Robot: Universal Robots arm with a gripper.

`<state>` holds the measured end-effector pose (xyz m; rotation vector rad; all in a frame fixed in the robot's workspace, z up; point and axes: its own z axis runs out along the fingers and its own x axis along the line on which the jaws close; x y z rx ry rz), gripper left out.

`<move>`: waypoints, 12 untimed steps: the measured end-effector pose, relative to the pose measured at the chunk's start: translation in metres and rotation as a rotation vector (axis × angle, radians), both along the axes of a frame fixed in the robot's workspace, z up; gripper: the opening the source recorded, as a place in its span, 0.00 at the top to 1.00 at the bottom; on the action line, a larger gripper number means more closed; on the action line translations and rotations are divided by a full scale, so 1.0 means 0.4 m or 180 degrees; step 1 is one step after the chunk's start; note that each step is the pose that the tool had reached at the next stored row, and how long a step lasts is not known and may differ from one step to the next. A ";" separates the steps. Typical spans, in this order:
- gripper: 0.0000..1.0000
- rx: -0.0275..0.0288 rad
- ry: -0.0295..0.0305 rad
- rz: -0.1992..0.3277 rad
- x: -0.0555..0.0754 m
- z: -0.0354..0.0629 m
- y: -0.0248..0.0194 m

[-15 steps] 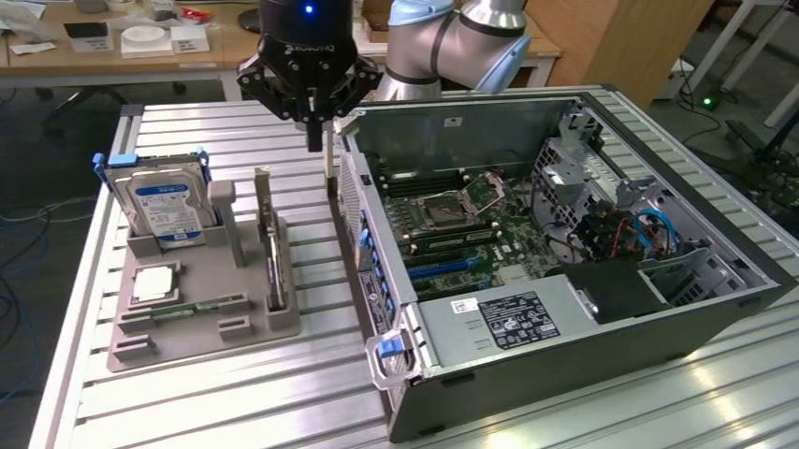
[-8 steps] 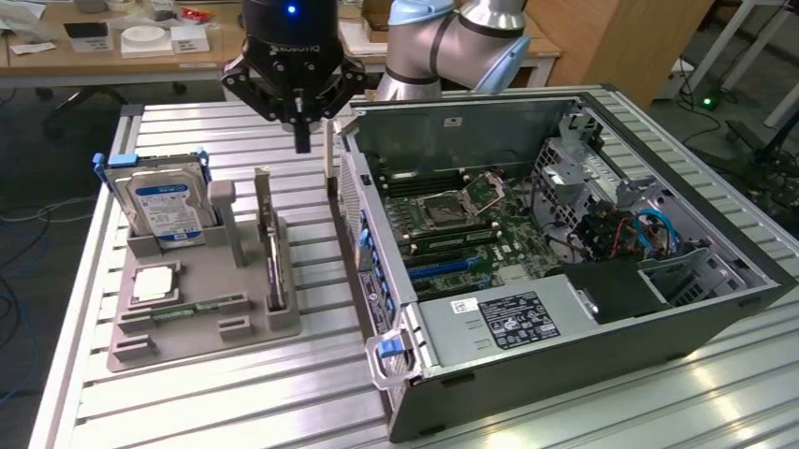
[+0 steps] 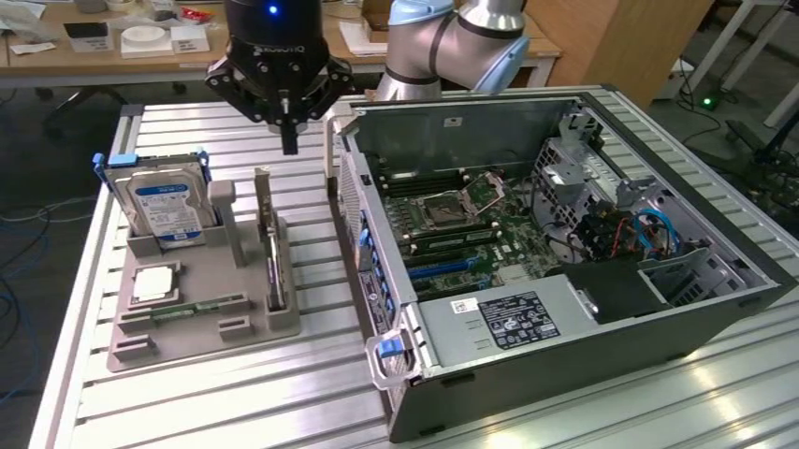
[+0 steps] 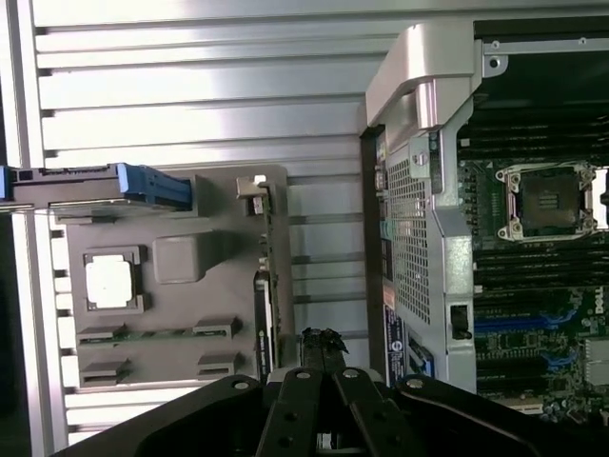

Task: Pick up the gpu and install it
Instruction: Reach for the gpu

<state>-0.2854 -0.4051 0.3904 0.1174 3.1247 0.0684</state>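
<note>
1. Gpu (image 3: 268, 243): thin flat black-and-copper card, standing on edge in the grey plastic holder (image 3: 187, 327) on the ribbed aluminium bench (image 3: 187, 412), near the blue-labelled silver hard drive (image 3: 168, 210).
2. Black claw (image 3: 290, 140): pinched shut, empty, hovering above the card's far end, apart from it.
3. Handling, as judged: you want the fingers spread, squared across the thin top edge, mid-length, so the card lifts straight.

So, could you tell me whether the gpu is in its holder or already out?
In: the gpu stands on edge in a slot of the grey holder; the shut end effector hangs clear of it.
</note>
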 end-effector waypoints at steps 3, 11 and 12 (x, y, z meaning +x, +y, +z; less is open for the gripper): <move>0.89 0.0000 0.0000 0.0000 -0.012 0.000 0.000; 0.89 0.0000 0.0001 0.0000 -0.042 0.000 -0.001; 0.89 0.0000 0.0001 0.0000 -0.045 -0.001 -0.001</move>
